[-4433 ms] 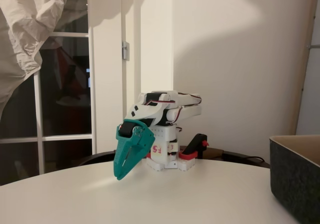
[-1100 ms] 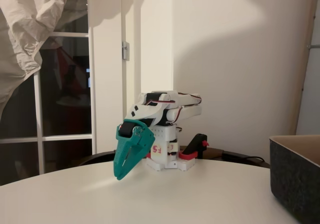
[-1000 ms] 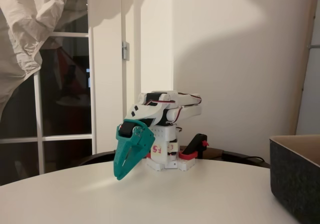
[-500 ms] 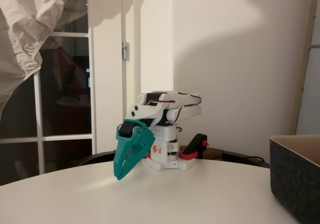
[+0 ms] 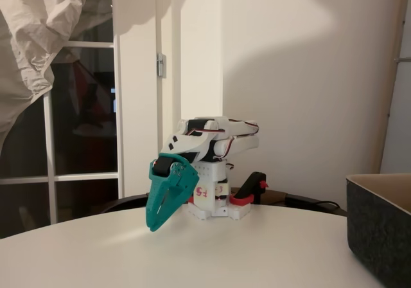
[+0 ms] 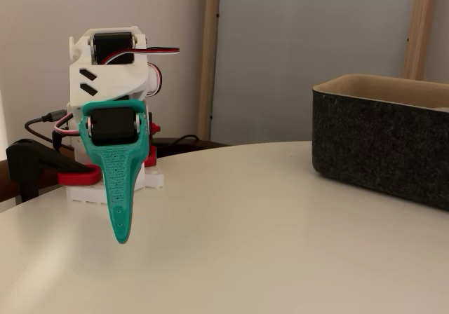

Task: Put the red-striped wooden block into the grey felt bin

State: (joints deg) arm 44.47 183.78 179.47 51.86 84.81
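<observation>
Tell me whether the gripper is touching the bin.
Apart. In a fixed view the gripper hangs at the picture's left, while the bin sits at the right, with a wide stretch of bare table between them.

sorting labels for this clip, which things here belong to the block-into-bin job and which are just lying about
Part of the job:
- grey felt bin, at the right in both fixed views
- teal pincer, shut, tip pointing down above the white table

Just lying about:
- black and red clamp at the arm's base
- crumpled pale sheet by the window
</observation>
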